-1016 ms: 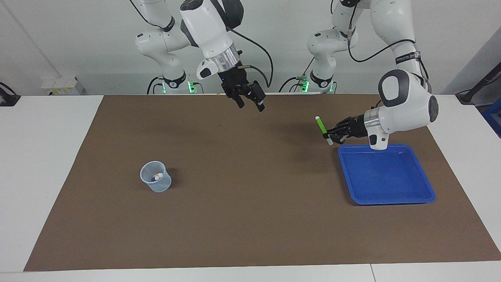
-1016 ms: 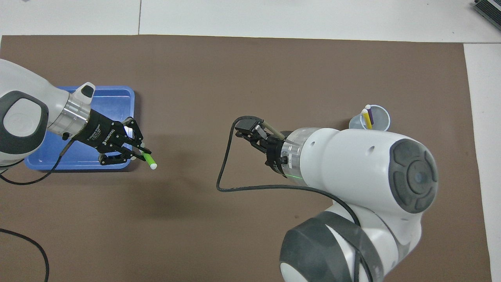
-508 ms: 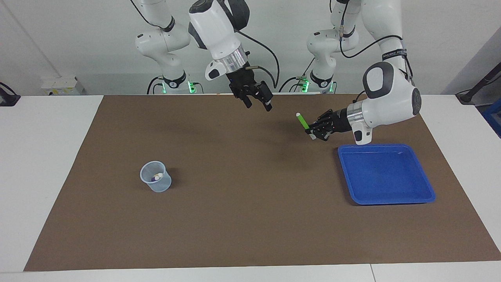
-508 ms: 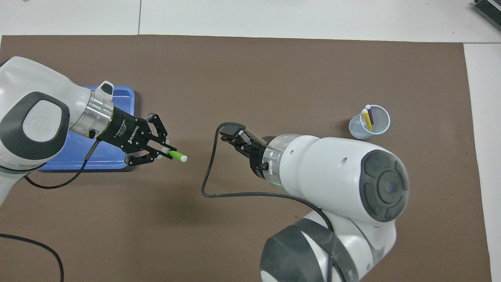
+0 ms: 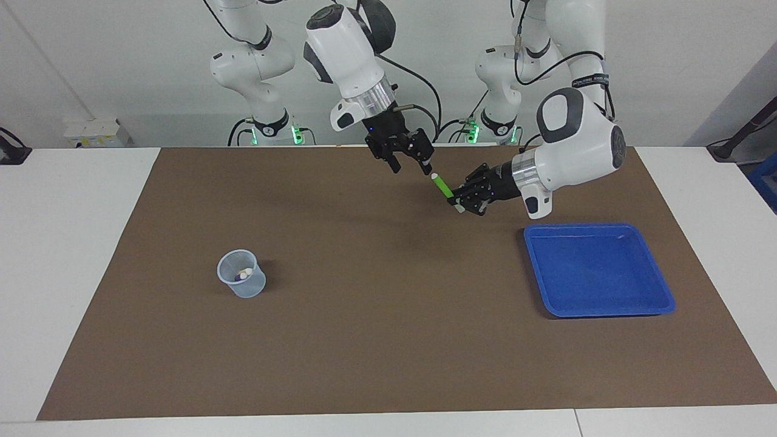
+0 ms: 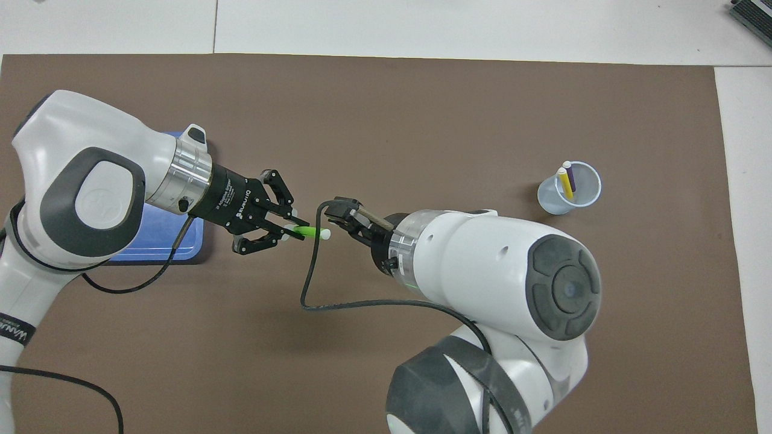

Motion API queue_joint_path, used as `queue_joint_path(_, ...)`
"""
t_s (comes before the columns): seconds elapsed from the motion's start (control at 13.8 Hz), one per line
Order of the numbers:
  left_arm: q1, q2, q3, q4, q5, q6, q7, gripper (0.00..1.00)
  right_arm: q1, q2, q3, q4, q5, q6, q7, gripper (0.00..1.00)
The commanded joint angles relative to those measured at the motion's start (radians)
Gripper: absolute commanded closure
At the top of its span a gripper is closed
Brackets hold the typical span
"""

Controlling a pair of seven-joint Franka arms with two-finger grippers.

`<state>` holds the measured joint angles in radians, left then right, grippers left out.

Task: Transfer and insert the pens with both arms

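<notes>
White lettering reading "ROBOTIQ" runs along the black body of the left end effector [image 6: 288,224], seen sideways in the overhead view, with a smaller line above it too small to read. A black band on the left arm [image 6: 15,331] carries pale lettering that cannot be made out.

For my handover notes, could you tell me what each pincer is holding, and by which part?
The left pincer holds the green pen by its lower end. The right pincer is open, just above the pen's cap, holding nothing.
</notes>
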<state>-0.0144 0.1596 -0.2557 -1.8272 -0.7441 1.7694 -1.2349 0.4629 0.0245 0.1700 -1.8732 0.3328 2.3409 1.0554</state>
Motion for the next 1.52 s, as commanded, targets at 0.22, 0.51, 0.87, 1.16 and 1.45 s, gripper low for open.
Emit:
queue_joint_path(0.22, -0.038, -0.028, 0.013, -0.027, -0.118, 0.053, -0.044, 1.00, -0.007, 0.000, 0.003, -0.004, 0.031, -0.014, -0.058, 0.23)
queue_joint_path(0.51, -0.048, -0.028, 0.013, -0.026, -0.145, 0.071, -0.061, 1.00, -0.007, -0.002, 0.003, -0.004, 0.031, -0.018, -0.098, 0.34)
queue_joint_path(0.87, -0.062, -0.026, 0.013, -0.024, -0.150, 0.087, -0.081, 1.00, -0.009, 0.000, 0.003, -0.004, 0.031, -0.025, -0.135, 0.46)
queue_joint_path(1.16, -0.068, -0.026, 0.015, -0.024, -0.149, 0.085, -0.080, 1.00, -0.023, 0.002, 0.003, -0.004, 0.031, -0.023, -0.205, 0.50)
queue_joint_path(1.45, -0.075, -0.026, 0.015, -0.026, -0.146, 0.085, -0.071, 1.00, -0.036, 0.006, 0.002, -0.001, 0.031, -0.014, -0.264, 0.53)
